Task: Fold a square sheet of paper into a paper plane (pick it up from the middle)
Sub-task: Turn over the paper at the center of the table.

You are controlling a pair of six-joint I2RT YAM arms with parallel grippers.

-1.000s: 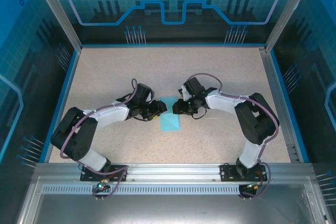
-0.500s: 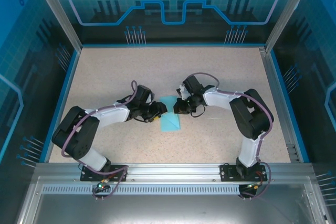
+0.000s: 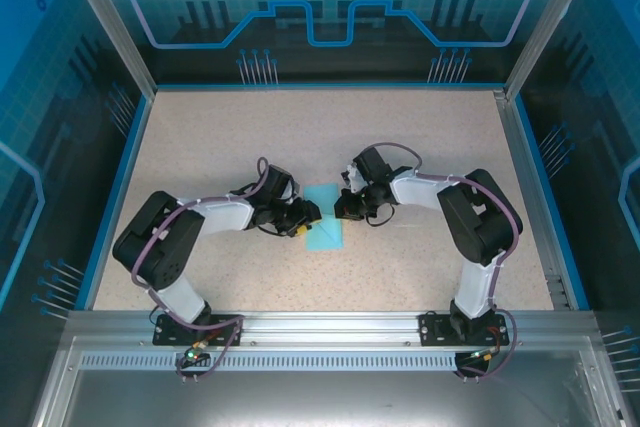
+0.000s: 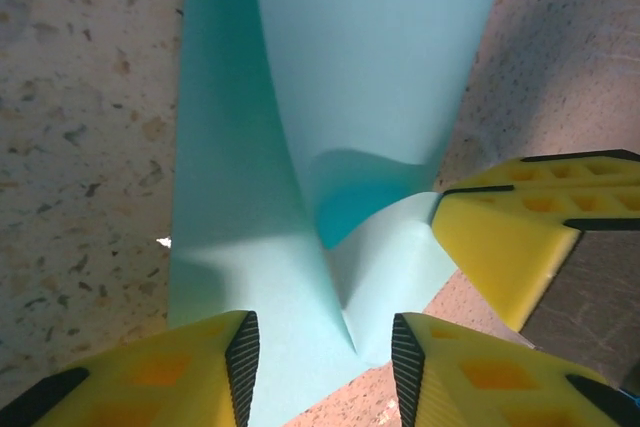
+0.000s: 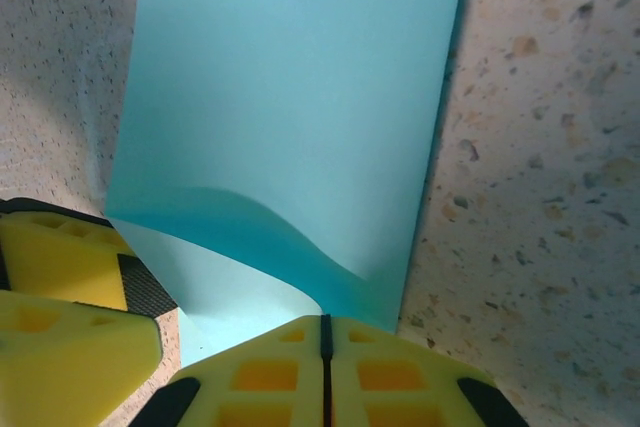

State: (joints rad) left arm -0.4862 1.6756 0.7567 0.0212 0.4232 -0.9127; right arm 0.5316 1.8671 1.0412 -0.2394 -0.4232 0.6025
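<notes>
The square sheet of paper (image 3: 325, 232) lies mid-table as a light cyan oblong, not the shape of a paper plane. In the right wrist view its upper layer (image 5: 290, 97) curls up off the table into my right gripper (image 5: 323, 325), which is shut on that edge. My left gripper (image 4: 325, 332) is open, and its pads stand either side of a raised crease in the paper (image 4: 360, 67) without touching it. The right gripper's yellow fingers (image 4: 500, 237) hold the lifted flap just beyond. From above, the left gripper (image 3: 308, 215) and right gripper (image 3: 340, 209) face each other across the sheet's middle.
The speckled beige table (image 3: 330, 127) has a blue rim and metal posts around it. Both arms bend inward from their bases at the near edge. The left gripper's fingers (image 5: 60, 282) sit close beside the right gripper.
The right gripper's jaws have closed on the paper's edge. The left arm has moved down toward the sheet, and its jaws have narrowed a little.
</notes>
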